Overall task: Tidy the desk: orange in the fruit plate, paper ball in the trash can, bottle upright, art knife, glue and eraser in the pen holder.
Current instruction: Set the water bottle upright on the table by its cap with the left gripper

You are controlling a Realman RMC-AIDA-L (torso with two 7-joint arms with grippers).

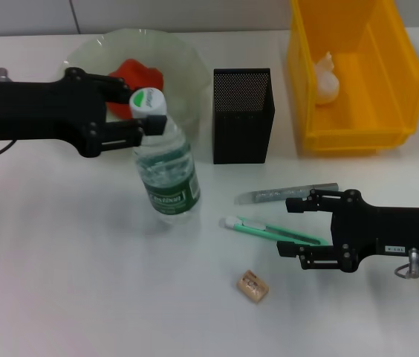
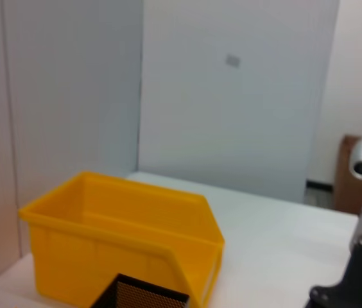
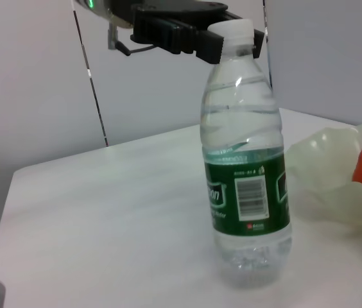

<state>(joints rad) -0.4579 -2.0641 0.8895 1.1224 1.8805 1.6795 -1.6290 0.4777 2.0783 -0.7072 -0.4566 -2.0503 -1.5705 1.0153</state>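
A clear water bottle (image 1: 166, 167) with a green label hangs upright over the white desk (image 1: 61, 260), its base just off the surface. The left claw (image 1: 144, 117) reaches in from the side at cap height, its fingers either side of the white cap (image 1: 148, 102); they grip the neck. Holding it high on the neck looks meant to move the bottle.

Just behind that claw sits the pale green fruit plate (image 1: 180, 56) with the orange (image 1: 135, 74) already in it. Beside the bottle, away from the left arm, stands the black mesh pen holder (image 1: 243, 115), and beyond it the yellow trash can (image 1: 358, 126) holding the paper ball (image 1: 325, 80).

The right claw (image 1: 291, 227) lies low over the desk, fingers spread apart and holding nothing. The green art knife (image 1: 269, 230) lies between its fingertips, which suggests it is lined up to grasp it. The grey glue stick (image 1: 284, 195) lies just beyond the claw, toward the pen holder. The tan eraser (image 1: 252, 286) lies near the claw, on the robot's side.
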